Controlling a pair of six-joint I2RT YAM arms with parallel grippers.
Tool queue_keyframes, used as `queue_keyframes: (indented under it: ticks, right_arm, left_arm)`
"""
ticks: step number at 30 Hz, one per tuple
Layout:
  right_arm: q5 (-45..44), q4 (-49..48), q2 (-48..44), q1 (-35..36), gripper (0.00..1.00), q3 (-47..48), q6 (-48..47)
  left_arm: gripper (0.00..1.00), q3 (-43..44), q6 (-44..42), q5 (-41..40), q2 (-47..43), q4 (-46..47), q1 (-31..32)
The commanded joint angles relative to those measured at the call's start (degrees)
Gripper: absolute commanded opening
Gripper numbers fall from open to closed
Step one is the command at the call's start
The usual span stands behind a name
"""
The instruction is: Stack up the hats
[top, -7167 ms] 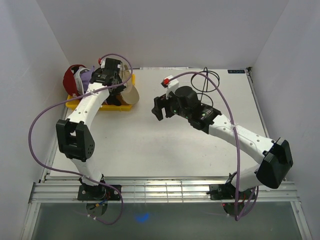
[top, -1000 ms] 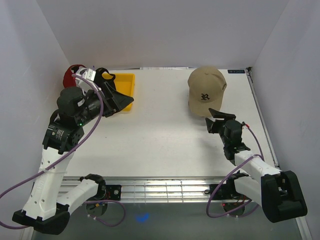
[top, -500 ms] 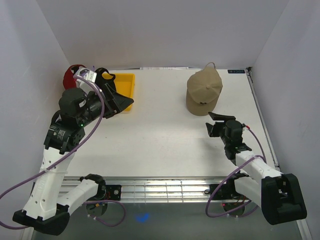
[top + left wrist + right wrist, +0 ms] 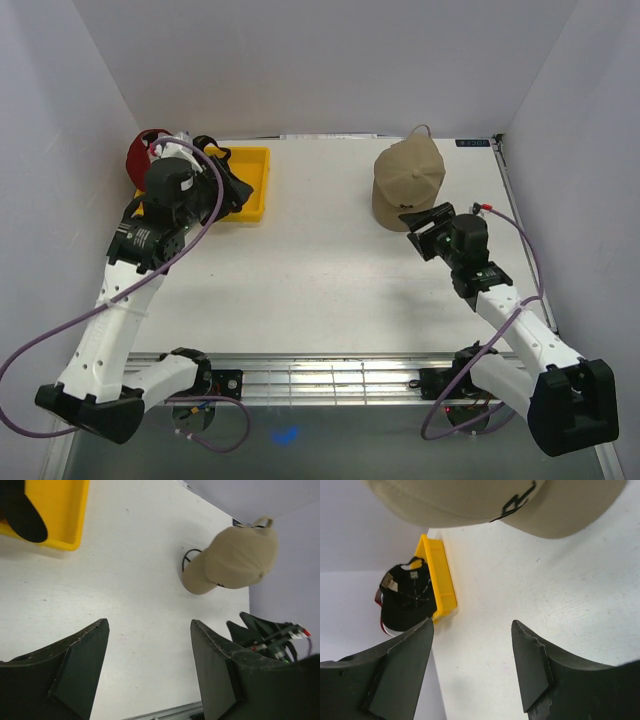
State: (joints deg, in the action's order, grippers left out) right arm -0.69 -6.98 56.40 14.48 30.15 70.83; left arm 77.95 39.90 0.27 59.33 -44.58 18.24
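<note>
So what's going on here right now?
Neither arm holds anything. The tan cap lies alone on the right side of the table, and the right gripper sits open just short of its brim. The left gripper hangs open near the yellow tray, where the black cap and a red cap sit together at the left end. Nothing is stacked on the tan cap yet.

A yellow plastic tray [image 4: 254,185] sits in the far left corner of the white tabletop [image 4: 320,270]. Plain white walls [image 4: 330,70] rise just behind and left of the tray. A metal rail [image 4: 330,380] runs well apart from it, along the tabletop's near edge.
</note>
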Motion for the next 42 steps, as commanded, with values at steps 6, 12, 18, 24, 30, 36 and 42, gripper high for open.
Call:
queue_keyframes:
  ticks: [6, 12, 18, 24, 30, 36, 42]
  right_arm:
    - [-2.73, 12.59, 5.97, 11.70, 0.69, 16.32, -26.23]
    - [-6.17, 16.74, 16.25, 22.42, 0.69, 31.44, -33.64]
    - [-3.80, 15.34, 30.14, 28.49, 0.70, 48.56, -39.36]
    - [-0.72, 10.86, 45.07, 33.23, 0.69, 63.87, -43.23]
    - [-0.80, 8.92, 62.14, 37.90, 0.70, 83.55, -47.27]
    - [-2.21, 6.29, 75.95, 40.10, 0.69, 97.99, -50.08]
    - [-6.51, -0.58, 82.19, 41.33, 0.70, 99.65, -50.26]
  left_arm:
    - [0.75, 4.84, -0.88, -15.83, 6.32, -3.06, 0.13]
    - [0.74, 4.75, -0.35, -15.75, 6.50, -3.76, 0.13]
    - [0.72, 4.93, 0.88, -10.75, 1.85, -4.64, 0.13]
    - [0.72, 11.33, 2.46, -4.24, -2.98, -7.27, 0.13]
    - [0.73, 26.01, 4.13, 2.10, -4.84, -14.12, 0.13]
    - [0.73, 27.26, 5.54, 9.12, -6.33, -17.03, 0.13]
    - [0.73, 26.72, 4.22, 11.42, -7.74, -19.23, 0.13]
